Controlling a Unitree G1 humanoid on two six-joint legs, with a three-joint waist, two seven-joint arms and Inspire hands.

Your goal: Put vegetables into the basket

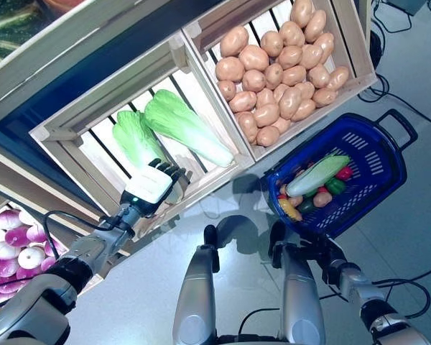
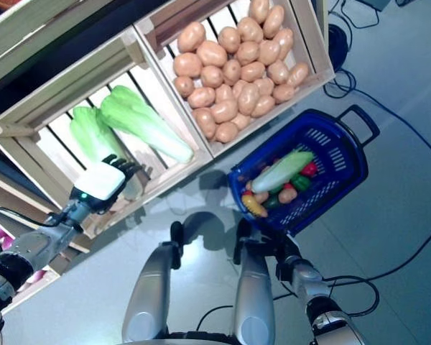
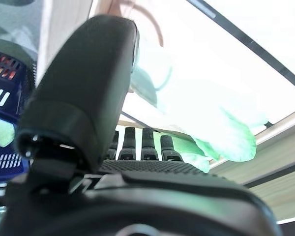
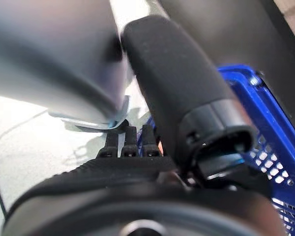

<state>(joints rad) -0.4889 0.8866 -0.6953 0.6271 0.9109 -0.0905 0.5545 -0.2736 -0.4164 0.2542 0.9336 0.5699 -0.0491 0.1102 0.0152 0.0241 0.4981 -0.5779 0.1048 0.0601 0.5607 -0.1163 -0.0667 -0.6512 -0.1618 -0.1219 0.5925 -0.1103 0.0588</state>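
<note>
Two green cabbages (image 1: 187,126) (image 1: 136,140) lie in a slatted wooden crate (image 1: 108,93). My left hand (image 1: 154,183) reaches over the crate's front edge, open, with its fingers (image 3: 147,142) straight and close under the nearer cabbage (image 3: 211,123). The blue basket (image 1: 384,169) stands on the floor on the right. It holds a cabbage (image 1: 317,175), a red pepper (image 1: 343,173), a green pepper (image 1: 335,187), corn (image 1: 289,208) and a potato (image 1: 322,199). My right hand (image 1: 320,251) is at the basket's near rim, open with its fingers straight, with the thumb (image 4: 187,93) over the blue edge.
A second crate heaped with potatoes (image 1: 280,72) stands beside the cabbage crate, right above the basket. Purple-and-white turnips (image 1: 14,244) fill a bin at the lower left. Striped green produce (image 1: 7,25) shows on a higher shelf. Black cables (image 1: 388,86) trail on the floor by the basket.
</note>
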